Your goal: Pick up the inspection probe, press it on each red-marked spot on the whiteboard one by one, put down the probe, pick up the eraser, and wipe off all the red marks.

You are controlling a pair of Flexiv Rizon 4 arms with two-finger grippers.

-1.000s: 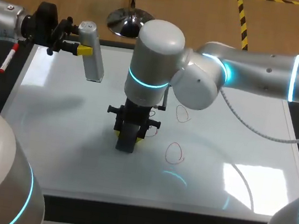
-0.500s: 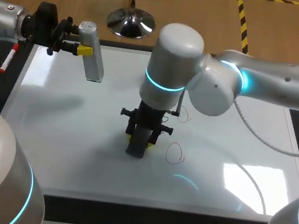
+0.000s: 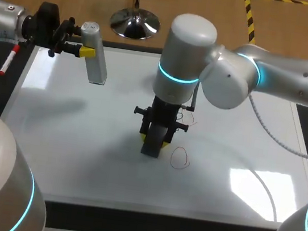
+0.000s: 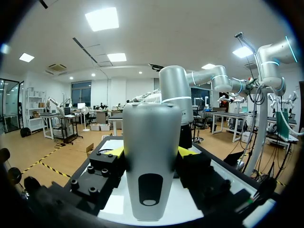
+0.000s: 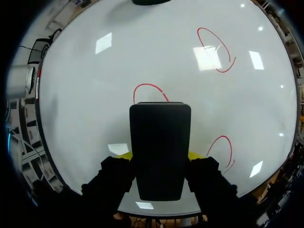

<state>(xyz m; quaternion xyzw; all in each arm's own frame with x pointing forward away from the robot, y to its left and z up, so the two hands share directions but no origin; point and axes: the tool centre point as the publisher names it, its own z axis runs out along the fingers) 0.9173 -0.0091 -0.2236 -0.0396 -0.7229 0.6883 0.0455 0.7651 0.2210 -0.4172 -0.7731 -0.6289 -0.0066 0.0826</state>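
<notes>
Gripping eraser (image 5: 160,142), right tool (image 3: 155,140) mid-whiteboard (image 3: 79,157) beside red mark (image 3: 180,158); left tool (image 4: 152,152) clamps probe (image 3: 96,67) near far-left corner.

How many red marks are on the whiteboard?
3 red marks: one lies far ahead of the eraser, one just ahead of it, partly covered, one beside the right pincer. Others may be hidden under the eraser.

Three marks (image 5: 214,49), one eraser (image 5: 160,149), one probe (image 4: 151,161)
</notes>
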